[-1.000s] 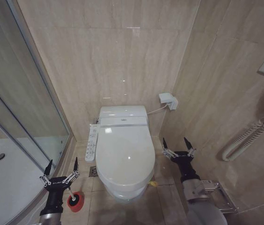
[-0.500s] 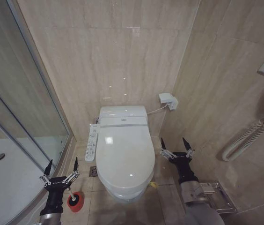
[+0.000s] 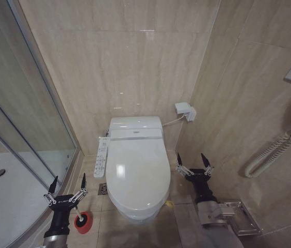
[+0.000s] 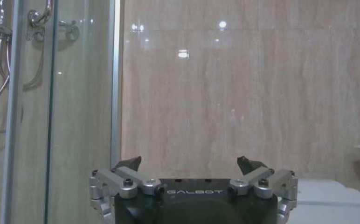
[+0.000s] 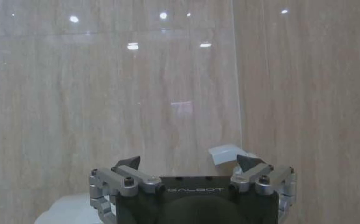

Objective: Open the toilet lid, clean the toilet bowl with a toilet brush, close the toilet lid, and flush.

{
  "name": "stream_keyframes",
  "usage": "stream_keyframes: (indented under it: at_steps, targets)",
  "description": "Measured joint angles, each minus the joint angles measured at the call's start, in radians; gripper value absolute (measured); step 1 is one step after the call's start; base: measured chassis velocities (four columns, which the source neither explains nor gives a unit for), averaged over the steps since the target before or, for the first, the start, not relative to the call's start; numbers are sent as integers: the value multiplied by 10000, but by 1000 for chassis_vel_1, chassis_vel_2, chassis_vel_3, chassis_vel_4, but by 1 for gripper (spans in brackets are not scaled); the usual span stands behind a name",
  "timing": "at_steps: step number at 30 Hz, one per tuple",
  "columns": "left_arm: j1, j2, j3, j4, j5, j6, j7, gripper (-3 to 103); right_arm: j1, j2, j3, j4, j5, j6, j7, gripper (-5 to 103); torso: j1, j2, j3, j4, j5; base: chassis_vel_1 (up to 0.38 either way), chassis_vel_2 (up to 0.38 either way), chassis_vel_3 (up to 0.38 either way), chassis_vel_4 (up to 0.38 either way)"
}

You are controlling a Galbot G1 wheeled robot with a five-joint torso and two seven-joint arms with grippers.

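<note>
The toilet lid [image 3: 138, 170] is down, glossy white, and covers the toilet bowl. A yellow-green strap [image 3: 168, 203] shows at its front right edge. The toilet brush [image 3: 76, 213] stands in its red holder [image 3: 83, 222] on the floor, left of the toilet's front. My left gripper [image 3: 68, 181] [image 4: 189, 163] is open above the holder, fingers pointing forward and holding nothing. My right gripper [image 3: 191, 157] [image 5: 188, 163] is open too, held level just right of the lid's side edge, apart from it.
A glass shower enclosure [image 3: 27, 103] and white shower tray [image 3: 1, 196] fill the left. A control panel [image 3: 100, 157] sits at the toilet's left side, a floor drain [image 3: 102, 189] below it. A wall box [image 3: 185, 111], a white coiled cord [image 3: 269, 152] and a metal rack [image 3: 241, 219] are on the right.
My right arm has shifted slightly left, toward the toilet, its gripper still open. The left arm, lid and brush have not moved.
</note>
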Motion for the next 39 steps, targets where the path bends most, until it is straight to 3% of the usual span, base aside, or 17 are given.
stream_keyframes:
  at_steps: [39]
  targets:
    - [0, 0, 0, 0, 0, 0, 0, 100, 85, -121, 18, 91, 2, -389, -158, 100, 0, 0, 0, 0, 0, 0, 0, 0, 0]
